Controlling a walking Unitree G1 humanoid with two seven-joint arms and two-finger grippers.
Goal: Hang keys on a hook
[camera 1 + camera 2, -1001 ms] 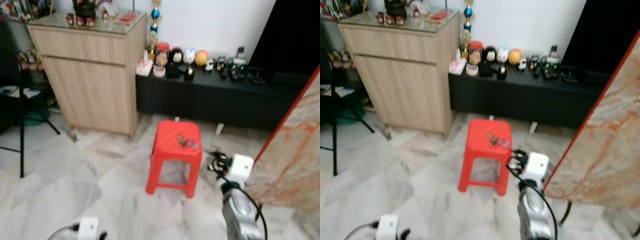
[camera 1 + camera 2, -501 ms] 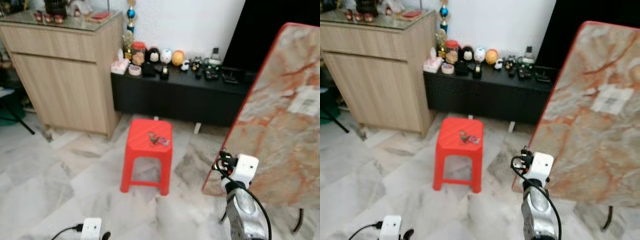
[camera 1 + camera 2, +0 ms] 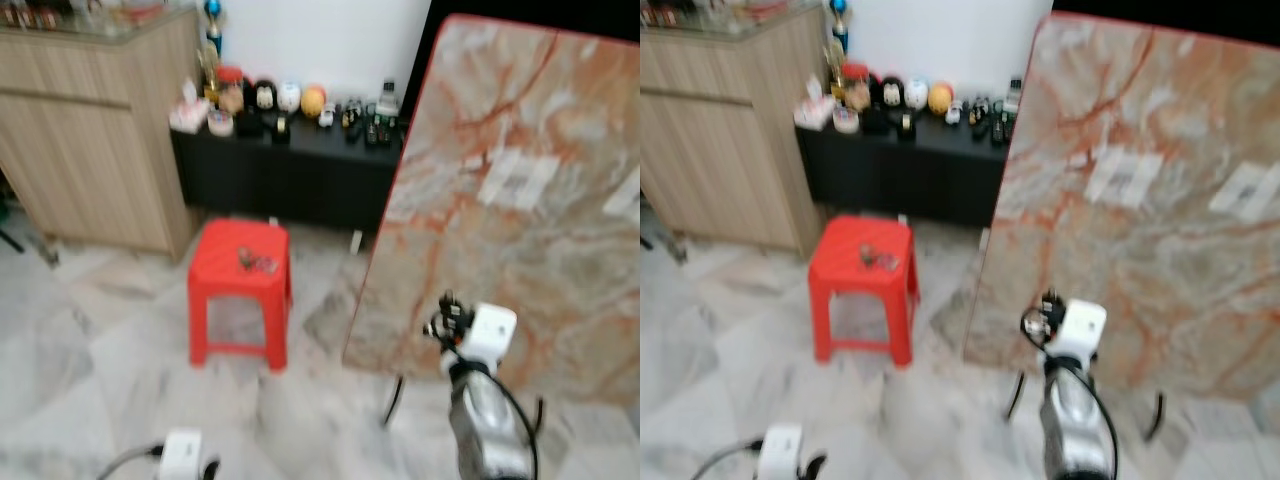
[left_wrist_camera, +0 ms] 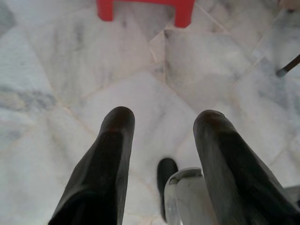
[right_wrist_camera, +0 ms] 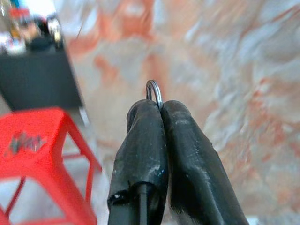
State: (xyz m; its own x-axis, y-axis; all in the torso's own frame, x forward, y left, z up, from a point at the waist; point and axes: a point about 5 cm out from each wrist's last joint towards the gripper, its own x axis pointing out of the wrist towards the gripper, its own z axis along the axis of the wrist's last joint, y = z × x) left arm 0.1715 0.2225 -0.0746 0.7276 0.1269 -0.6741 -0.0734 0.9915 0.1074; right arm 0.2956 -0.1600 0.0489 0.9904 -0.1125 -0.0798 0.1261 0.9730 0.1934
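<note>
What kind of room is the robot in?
Probably a living room in a home: a marble floor, a low black TV bench crowded with little ornaments, a wooden cabinet, a red stool, and a marble-look tabletop tipped on its side.

One red stool (image 3: pixel 240 290), one marble tabletop (image 3: pixel 520 190), perhaps two key bunches (image 3: pixel 256 262).

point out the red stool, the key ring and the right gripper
red stool (image 3: pixel 240 262): left eye view, on its seat top.
key ring (image 5: pixel 154 90): right wrist view, on the metal loop above the fingertips.
right gripper (image 5: pixel 161 108): right wrist view, midway between its closed fingertips.
</note>
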